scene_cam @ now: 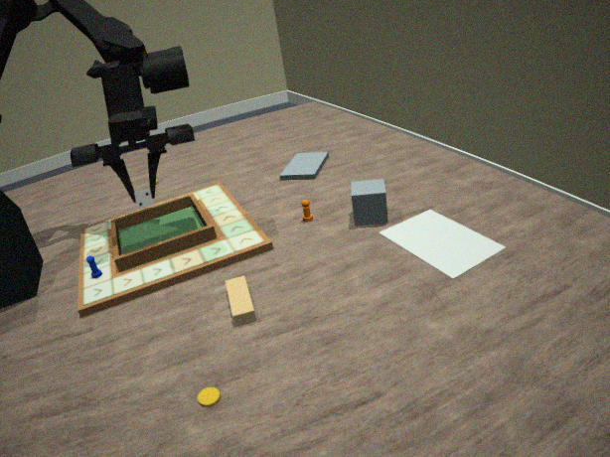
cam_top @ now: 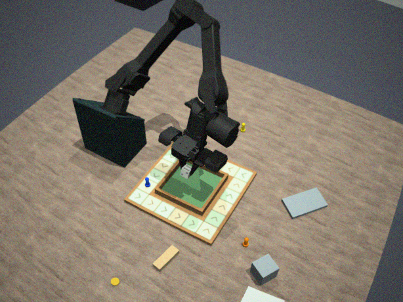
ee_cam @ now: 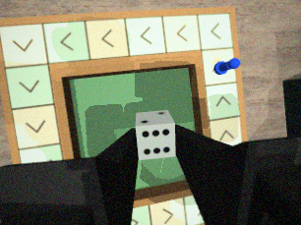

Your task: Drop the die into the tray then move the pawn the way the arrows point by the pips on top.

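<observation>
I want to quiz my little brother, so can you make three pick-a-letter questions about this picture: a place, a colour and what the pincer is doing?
1. Where is the blue pawn?
A) In the tray
B) On a board square
C) On the white sheet

2. What colour is the round disc?
A) Yellow
B) Red
C) Green

3. How is the pincer?
A) Wide open
B) Shut on nothing
C) Gripping the die

1 B: the blue pawn stands on one.
2 A: the disc looks yellow.
3 C: the pincer has the die between its fingers.

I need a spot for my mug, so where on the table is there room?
Between the yellow disc and the white sheet; also between the board's arrow-marked edge and the grey slab. Crowded: around the orange pawn and grey cube.
</observation>
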Controlling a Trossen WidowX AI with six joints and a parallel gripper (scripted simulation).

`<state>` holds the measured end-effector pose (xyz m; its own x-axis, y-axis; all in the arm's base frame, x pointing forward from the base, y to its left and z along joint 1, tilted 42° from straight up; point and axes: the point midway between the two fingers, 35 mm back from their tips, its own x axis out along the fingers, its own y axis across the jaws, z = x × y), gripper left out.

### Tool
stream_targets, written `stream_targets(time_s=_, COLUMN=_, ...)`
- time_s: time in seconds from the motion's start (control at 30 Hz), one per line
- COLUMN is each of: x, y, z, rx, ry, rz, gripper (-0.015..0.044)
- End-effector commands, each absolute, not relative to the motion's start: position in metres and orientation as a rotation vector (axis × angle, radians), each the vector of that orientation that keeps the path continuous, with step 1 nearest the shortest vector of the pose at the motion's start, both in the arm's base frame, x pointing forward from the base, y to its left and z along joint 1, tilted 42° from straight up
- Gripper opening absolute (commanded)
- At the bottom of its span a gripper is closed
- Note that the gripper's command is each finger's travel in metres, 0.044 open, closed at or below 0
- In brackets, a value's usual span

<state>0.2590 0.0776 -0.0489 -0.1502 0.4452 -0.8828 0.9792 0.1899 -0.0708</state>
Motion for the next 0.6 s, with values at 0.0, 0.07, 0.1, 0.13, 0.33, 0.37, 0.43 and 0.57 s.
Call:
stream_targets(time_s=0.0, x=0.2552, y=0.0778, z=-0.053, rx=1.239, ry=1.611, rz=-1.0, gripper=0.0)
stream_targets(time_s=0.07, x=0.2547, y=0.0778, z=-0.0537, rx=1.195, ry=1.558, rz=-1.035, gripper=0.0)
stream_targets(time_s=0.1, x=0.2546, y=0.0777, z=-0.0539, rx=1.174, ry=1.529, rz=-1.05, gripper=0.0)
stream_targets(time_s=0.13, x=0.2547, y=0.0776, z=-0.0539, rx=1.155, ry=1.5, rz=-1.065, gripper=0.0)
stream_targets(time_s=0.33, x=0.2549, y=0.0779, z=-0.0542, rx=1.056, ry=1.308, rz=-1.126, gripper=0.0)
stream_targets(time_s=0.37, x=0.255, y=0.078, z=-0.054, rx=1.043, ry=1.274, rz=-1.132, gripper=0.0)
stream_targets(time_s=0.43, x=0.2556, y=0.0784, z=-0.0532, rx=1.023, ry=1.21, rz=-1.139, gripper=0.0)
stream_targets(time_s=0.57, x=0.2558, y=0.0786, z=-0.0528, rx=1.016, ry=1.187, rz=-1.141, gripper=0.0)
